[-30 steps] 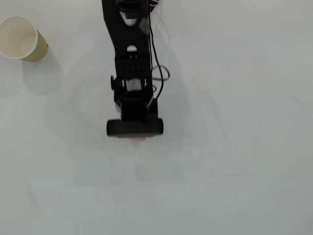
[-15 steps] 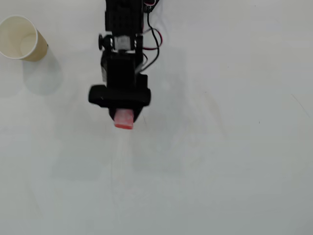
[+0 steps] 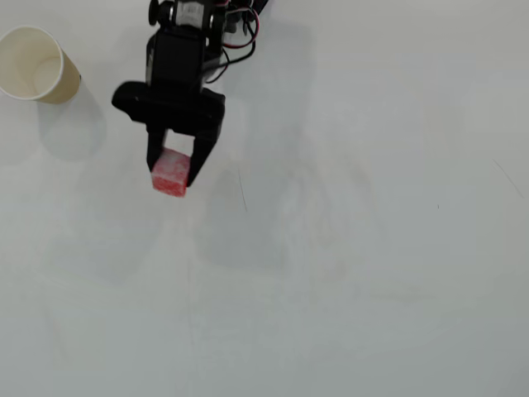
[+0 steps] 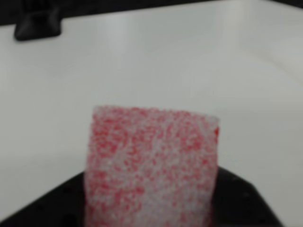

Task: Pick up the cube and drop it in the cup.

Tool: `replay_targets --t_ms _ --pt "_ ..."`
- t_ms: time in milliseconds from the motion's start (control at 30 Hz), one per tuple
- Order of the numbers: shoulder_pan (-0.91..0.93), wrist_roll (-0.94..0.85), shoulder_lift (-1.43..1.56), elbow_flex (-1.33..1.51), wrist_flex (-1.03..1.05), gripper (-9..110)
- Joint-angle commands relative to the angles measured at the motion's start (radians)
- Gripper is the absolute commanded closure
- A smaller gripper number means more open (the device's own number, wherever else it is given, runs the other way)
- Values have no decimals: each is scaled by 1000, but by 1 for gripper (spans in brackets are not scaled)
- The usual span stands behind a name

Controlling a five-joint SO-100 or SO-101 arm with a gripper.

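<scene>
In the overhead view the black gripper is shut on the red cube with whitish speckles, held above the white table at upper left of centre. The cup, tan outside and white inside, stands upright at the far upper left, well to the left of the gripper and apart from it. The wrist view shows the speckled cube at the lower middle, close and blurred, resting against the black jaw at the bottom of the picture.
The arm's black body and its red and black wires reach in from the top edge of the overhead view. A dark object sits at the table's far edge in the wrist view. The white table spreads wide to the right and below.
The arm has pulled back toward the top and swung left, lifting the cube off the table. The cube, hidden under the gripper a second ago, now shows between the fingers.
</scene>
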Motion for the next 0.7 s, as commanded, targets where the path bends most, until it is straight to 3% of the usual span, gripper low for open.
replay_targets --t_ms 0,667 --pt "46 -15 132 -12 0 97" --pt "379 -41 405 110 0 97"
